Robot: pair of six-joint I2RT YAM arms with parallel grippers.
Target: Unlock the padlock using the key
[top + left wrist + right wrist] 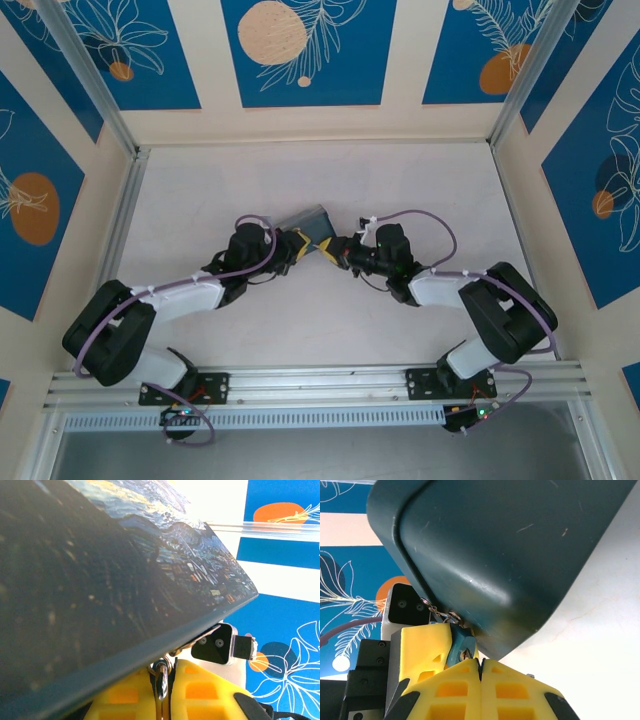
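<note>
Padlock (460, 645): small blue-green body hanging right under the edge of the painted tin (308, 220), mid-surface (330, 330), where the two pincers meet.
Left pincer (167, 680): clenched. A silvery metal loop sits in the seam between its yellow fingers, just below the tin's rim. From the right wrist view, one of its fingers (425, 647) lies flush against the padlock's side, so it is grasping the padlock.
Right pincer (481, 666): fingers pressed together with no visible gap, and the tips are just short of the padlock's lower face. Can't tell whether the key is between them, too small or hidden.
Pose, from above: both arms reach forward and inward from their bases in a V, elbows out. The left pincer (300, 243) and right pincer (335, 250) are nose to nose at the tin's near edge, with each wrist camera facing the other.
</note>
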